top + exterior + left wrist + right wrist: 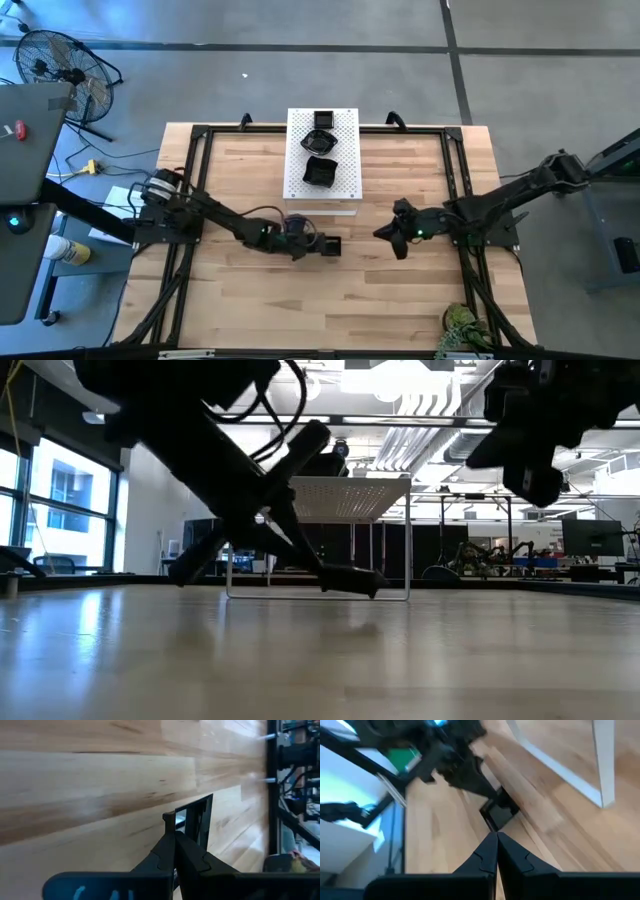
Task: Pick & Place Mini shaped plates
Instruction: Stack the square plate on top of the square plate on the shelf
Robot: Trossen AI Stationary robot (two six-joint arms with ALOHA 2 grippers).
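A small black square mini shaped plate (333, 245) is at the table's middle, with my left gripper (322, 245) shut on it. In the low view the plate (352, 580) sits low over the wood with a faint shadow beneath. My right gripper (383, 233) hovers to its right, shut with nothing in it, higher up in the low view (530, 475). Three more black plates (321, 171) lie on the white perforated board (345, 185) at the far middle. My left gripper pinches the square plate's rim (170, 816) between its two fingers, near one corner. The fingers slant down from the table's left side. The plate (196, 820) juts out beyond the fingertips, close to the table; I cannot tell whether it touches the wood.
The white board (350, 495) stands raised on thin legs at the far middle. A black frame (195, 160) runs along the table's sides. A small plant (462, 325) sits at the near right corner. Bare wood (330, 310) spreads across the near half.
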